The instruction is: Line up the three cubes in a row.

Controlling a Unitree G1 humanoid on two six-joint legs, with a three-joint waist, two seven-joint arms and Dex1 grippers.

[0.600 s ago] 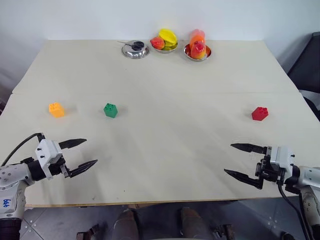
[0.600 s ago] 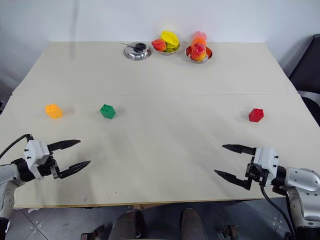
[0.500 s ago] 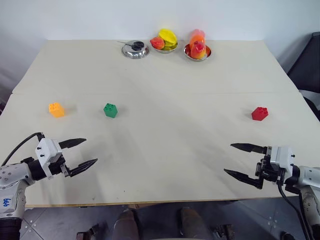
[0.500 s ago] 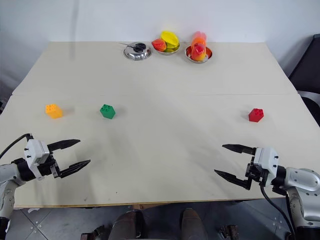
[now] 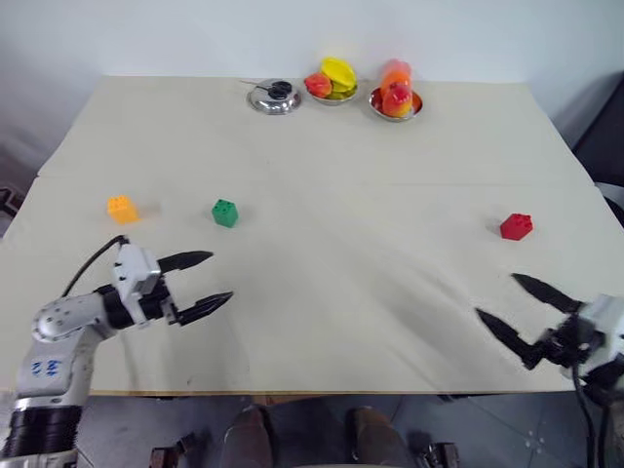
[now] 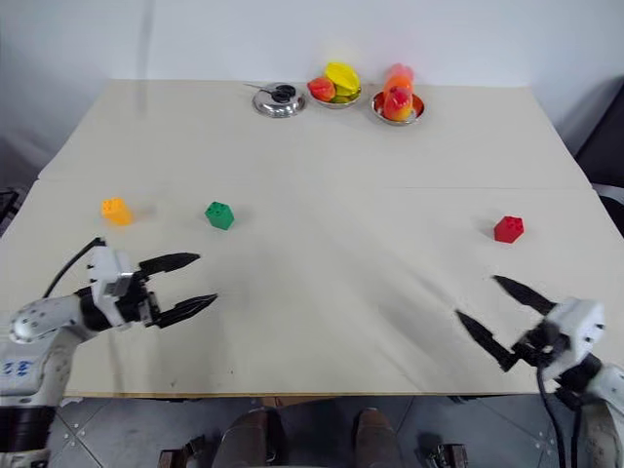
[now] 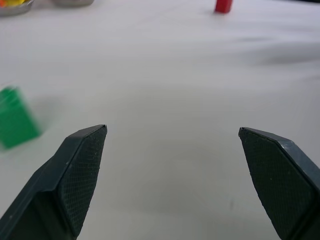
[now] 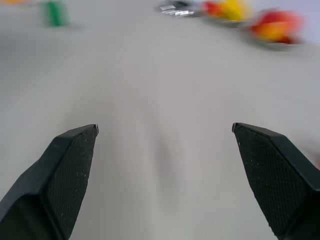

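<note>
Three studded cubes sit apart on the pale table (image 5: pixel 322 166). The orange-yellow cube (image 5: pixel 122 208) is at the far left, the green cube (image 5: pixel 225 213) a little to its right, and the red cube (image 5: pixel 516 226) far right. My left gripper (image 5: pixel 219 277) hovers open and empty just in front of the green cube, pointing right. In the left wrist view the green cube (image 7: pixel 15 124) lies beside one finger, outside the gap. My right gripper (image 5: pixel 495 295) is open and empty near the front right edge, in front of the red cube.
At the table's back stand two steel bowls of fruit (image 5: pixel 332 82) (image 5: pixel 395 98) and a steel dish (image 5: pixel 274 97) holding something black. A dark object (image 5: pixel 604 127) stands beyond the table's right edge. A seam (image 5: pixel 390 177) crosses the tabletop.
The whole view has shifted slightly. My left gripper has moved forward and rightward, closer to the green cube. The right gripper has shifted rightward and angled. The cubes have not moved.
</note>
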